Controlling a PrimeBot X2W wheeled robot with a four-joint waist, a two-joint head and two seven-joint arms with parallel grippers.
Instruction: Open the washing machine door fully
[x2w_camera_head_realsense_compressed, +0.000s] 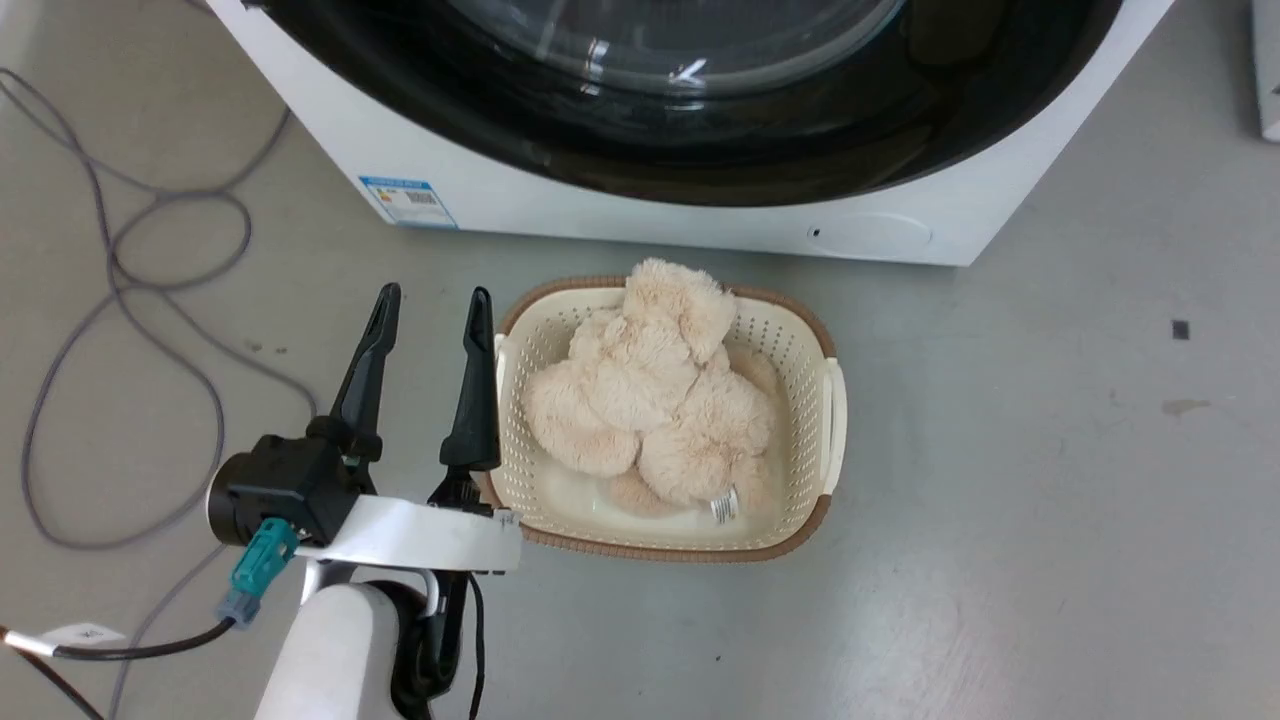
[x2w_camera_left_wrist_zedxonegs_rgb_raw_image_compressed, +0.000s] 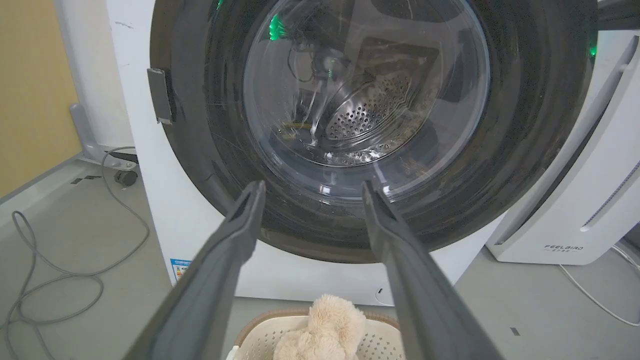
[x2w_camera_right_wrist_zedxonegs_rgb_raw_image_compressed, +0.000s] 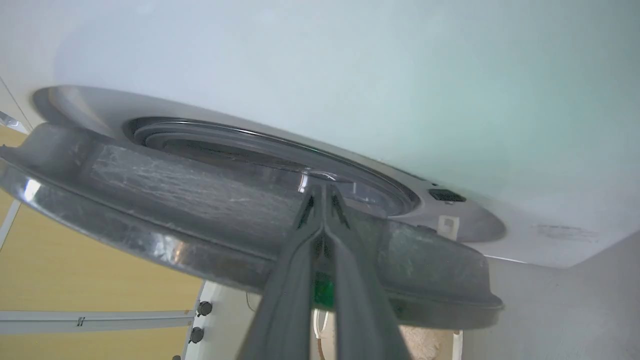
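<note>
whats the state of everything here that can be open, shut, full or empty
washing machine door: ajar, a gap between it and the washing machine
right gripper: shut, fingers tucked into that gap
left gripper: open, empty
basket: upright on the floor, plush toy inside
round flap: closed

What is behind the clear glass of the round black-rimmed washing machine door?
A perforated steel drum shows through the round black-rimmed washing machine door. Glass reflections hide most of it; its contents cannot be told.
</note>
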